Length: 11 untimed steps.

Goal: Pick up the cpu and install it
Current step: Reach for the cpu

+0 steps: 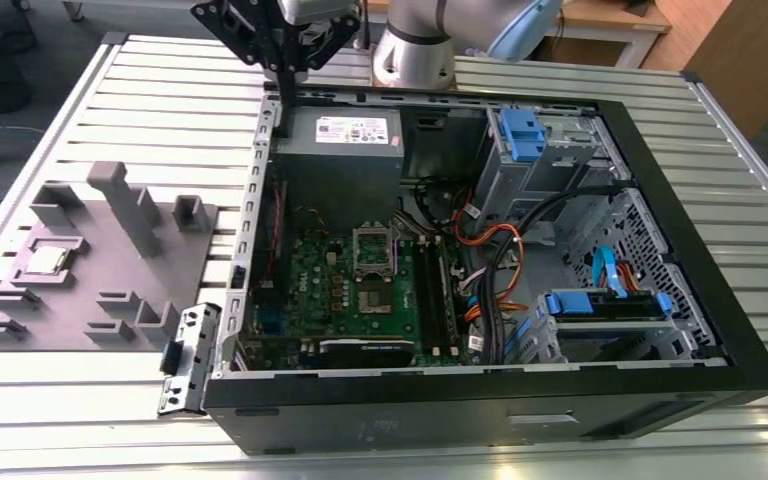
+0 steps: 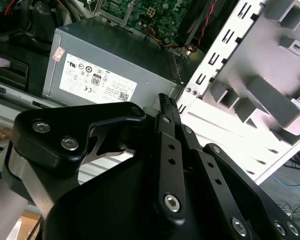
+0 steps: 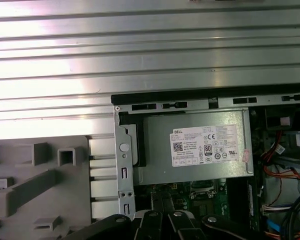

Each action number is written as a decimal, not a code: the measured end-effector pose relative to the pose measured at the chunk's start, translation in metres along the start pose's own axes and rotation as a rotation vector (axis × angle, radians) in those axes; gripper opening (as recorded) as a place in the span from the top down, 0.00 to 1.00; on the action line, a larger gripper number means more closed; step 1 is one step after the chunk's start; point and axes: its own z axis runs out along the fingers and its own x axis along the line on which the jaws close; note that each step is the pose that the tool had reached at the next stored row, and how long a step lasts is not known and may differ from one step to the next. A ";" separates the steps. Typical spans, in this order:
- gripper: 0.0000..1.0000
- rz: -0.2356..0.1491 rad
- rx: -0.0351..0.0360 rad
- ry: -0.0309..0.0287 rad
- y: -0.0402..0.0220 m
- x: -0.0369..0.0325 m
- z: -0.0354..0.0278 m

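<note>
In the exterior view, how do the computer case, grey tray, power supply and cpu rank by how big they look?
Largest to smallest:
1. computer case
2. grey tray
3. power supply
4. cpu, by far the smallest

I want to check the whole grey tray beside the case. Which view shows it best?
The exterior view: the whole grey tray lies on that view's left, the cpu sitting in one recess. Both wrist views catch just parts of the tray, its raised blocks and some flat surface.

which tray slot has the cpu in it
The square slot at the tray's edge on the exterior view's left: the silver cpu lies there, others show only grey.
</note>
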 end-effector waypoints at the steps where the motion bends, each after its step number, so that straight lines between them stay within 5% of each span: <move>1: 0.89 0.000 -0.0001 -0.0001 -0.0001 0.0012 0.0000; 11: 0.89 0.000 0.0000 -0.0001 -0.0012 0.0156 -0.0003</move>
